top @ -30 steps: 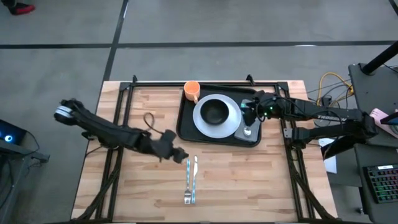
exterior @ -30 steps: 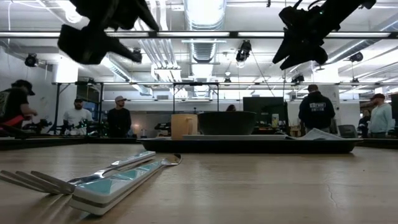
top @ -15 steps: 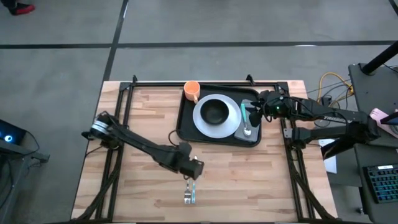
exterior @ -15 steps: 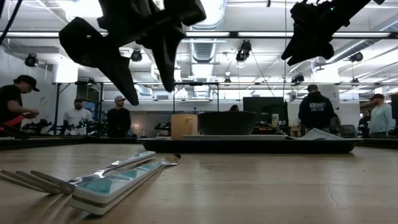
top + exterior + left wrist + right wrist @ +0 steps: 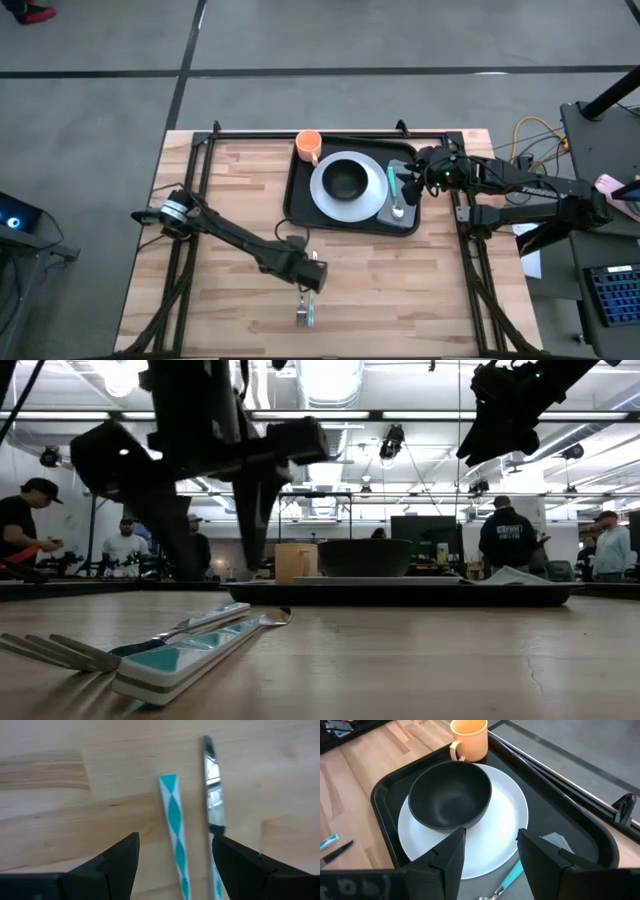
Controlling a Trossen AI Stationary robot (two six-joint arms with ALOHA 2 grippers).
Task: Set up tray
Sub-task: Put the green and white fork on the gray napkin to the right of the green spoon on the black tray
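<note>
Left gripper point(image 5: 172, 865), fingers spread and empty, hangs over the teal fork handle point(image 5: 173, 815) beside the knife point(image 5: 212, 795); best to centre on one handle only before closing, while the open, empty right gripper point(image 5: 490, 857) waits over the tray point(image 5: 300, 205) at far right.

A black tray point(image 5: 300, 205) holds a white plate point(image 5: 370, 200), black bowl point(image 5: 346, 180) and orange mug point(image 5: 308, 146) on the pale wood worktop point(image 5: 400, 290); near the tray, a teal-and-white diamond-patterned handle point(image 5: 175, 827) beside a silver knife point(image 5: 214, 790).
</note>
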